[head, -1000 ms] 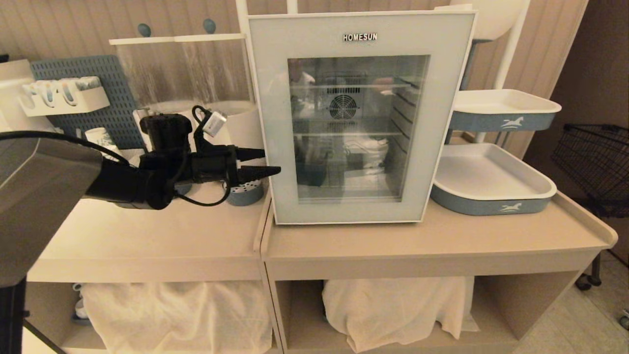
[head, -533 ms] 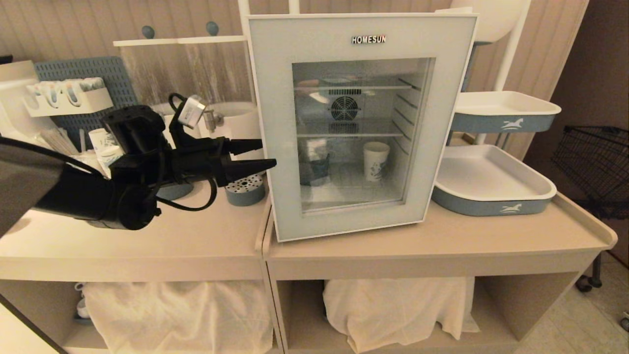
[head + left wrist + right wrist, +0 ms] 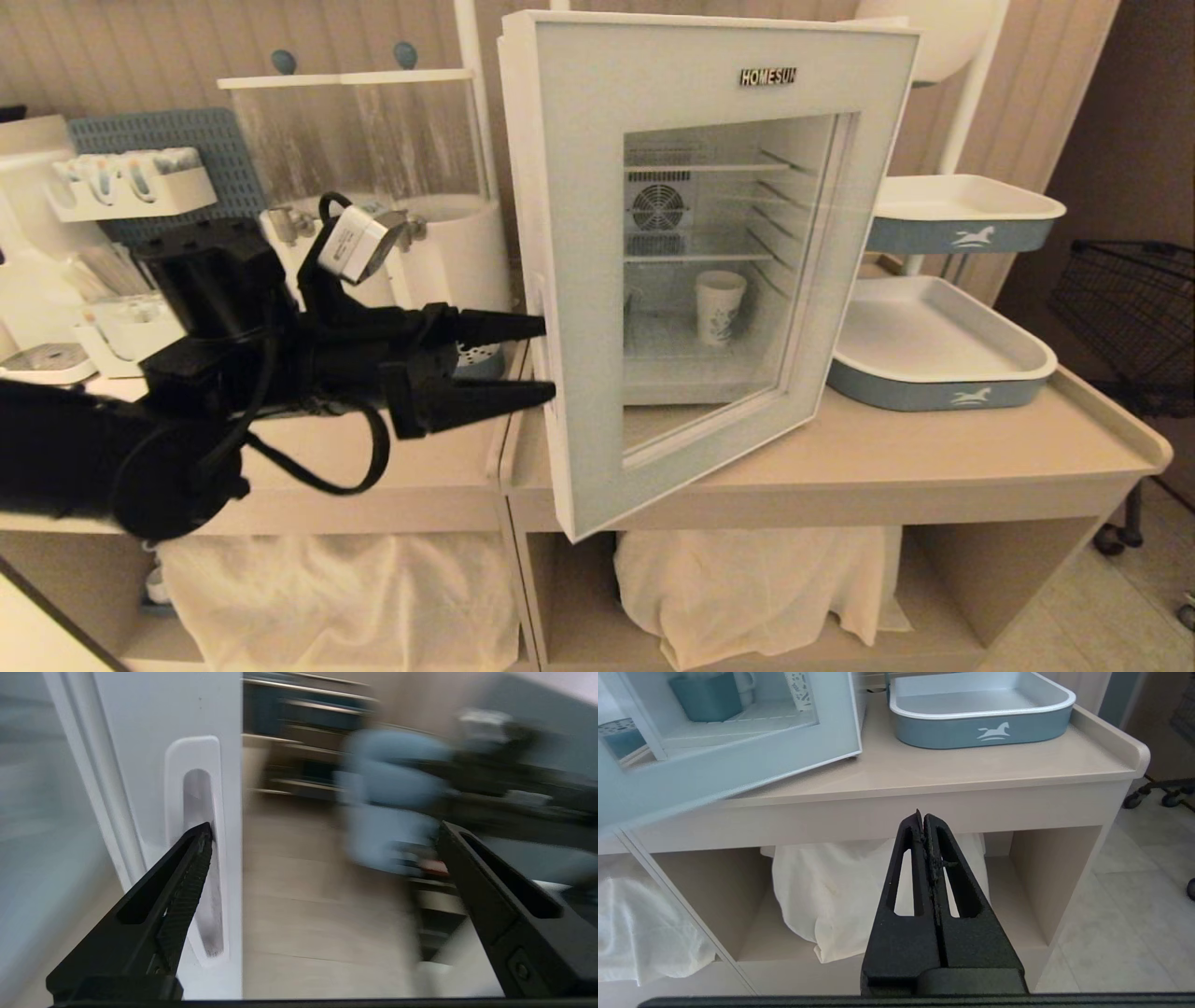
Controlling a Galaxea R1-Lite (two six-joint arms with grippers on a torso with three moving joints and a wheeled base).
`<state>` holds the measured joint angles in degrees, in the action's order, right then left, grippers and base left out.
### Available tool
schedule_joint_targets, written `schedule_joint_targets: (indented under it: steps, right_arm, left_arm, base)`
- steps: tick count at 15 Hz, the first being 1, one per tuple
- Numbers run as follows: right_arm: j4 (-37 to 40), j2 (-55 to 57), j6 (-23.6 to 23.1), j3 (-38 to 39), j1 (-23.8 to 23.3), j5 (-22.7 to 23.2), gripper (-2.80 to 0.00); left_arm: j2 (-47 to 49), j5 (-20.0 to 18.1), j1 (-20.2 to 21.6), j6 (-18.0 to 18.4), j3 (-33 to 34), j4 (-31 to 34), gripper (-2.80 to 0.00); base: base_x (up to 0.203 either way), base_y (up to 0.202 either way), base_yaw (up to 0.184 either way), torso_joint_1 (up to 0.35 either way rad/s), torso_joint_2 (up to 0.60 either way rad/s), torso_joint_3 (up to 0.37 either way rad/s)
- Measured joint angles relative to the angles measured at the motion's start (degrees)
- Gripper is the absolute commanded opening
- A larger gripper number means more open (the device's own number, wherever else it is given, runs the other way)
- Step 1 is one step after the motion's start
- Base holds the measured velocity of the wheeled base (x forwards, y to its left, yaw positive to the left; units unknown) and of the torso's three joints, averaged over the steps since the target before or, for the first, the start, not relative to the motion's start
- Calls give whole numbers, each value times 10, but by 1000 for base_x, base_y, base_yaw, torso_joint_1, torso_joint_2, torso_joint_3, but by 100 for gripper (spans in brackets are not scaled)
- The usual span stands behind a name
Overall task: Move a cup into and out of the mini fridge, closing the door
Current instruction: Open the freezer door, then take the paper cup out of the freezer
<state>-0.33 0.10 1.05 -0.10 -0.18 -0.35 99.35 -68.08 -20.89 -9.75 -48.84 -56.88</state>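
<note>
The mini fridge (image 3: 658, 205) stands on the right counter. Its door (image 3: 579, 233), hinged on the right, is swung partly open toward me. Seen through the glass, the cup (image 3: 720, 308) stands upright on the lower shelf. My left gripper (image 3: 549, 359) is open and level at the door's free left edge. In the left wrist view, one fingertip (image 3: 202, 840) sits in the handle recess (image 3: 198, 793) on that edge, and the left gripper (image 3: 324, 827) holds nothing. My right gripper (image 3: 923, 816) is shut and empty, parked low in front of the counter's edge.
Two blue-and-white trays (image 3: 934, 341) (image 3: 962, 201) sit right of the fridge. A white dispenser (image 3: 448, 243) and a small blue perforated holder (image 3: 476, 359) stand behind my left arm. A wire basket (image 3: 1134, 308) is at far right. Cloth bundles (image 3: 747, 588) fill the shelves below.
The door has swung from shut to partly open, its left edge coming toward me. My left gripper has moved with that edge, still open. The cup now shows through the glass.
</note>
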Motion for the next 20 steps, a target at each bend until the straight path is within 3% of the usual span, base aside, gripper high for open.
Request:
schedule_joint_targets:
  steps: [4, 7, 10, 13, 14, 18, 20]
  right_arm:
    - [0, 0, 0, 0, 0, 0, -280]
    - [0, 0, 0, 0, 1, 0, -280]
    - [0, 0, 0, 0, 0, 0, -280]
    - [0, 0, 0, 0, 0, 0, -280]
    - [0, 0, 0, 0, 0, 0, -280]
    - [0, 0, 0, 0, 0, 0, -280]
    - [0, 0, 0, 0, 0, 0, -280]
  left_arm:
    - [-111, 14, -133, -11, 93, 13, 0]
    - [-198, 68, -229, -18, 141, 66, 0]
    - [-254, 184, -219, -16, 176, 113, 0]
    - [-303, 347, -177, 8, 188, 173, 0]
    - [-322, 413, -160, 24, 185, 213, -280]
    - [-400, 689, -70, 84, 174, 331, -280]
    - [-454, 782, -46, 94, 171, 373, -280]
  base:
    - [0, 0, 0, 0, 0, 0]
    - [0, 0, 0, 0, 0, 0]
    - [0, 0, 0, 0, 0, 0]
    - [0, 0, 0, 0, 0, 0]
    - [0, 0, 0, 0, 0, 0]
    - [0, 0, 0, 0, 0, 0]
    - [0, 0, 0, 0, 0, 0]
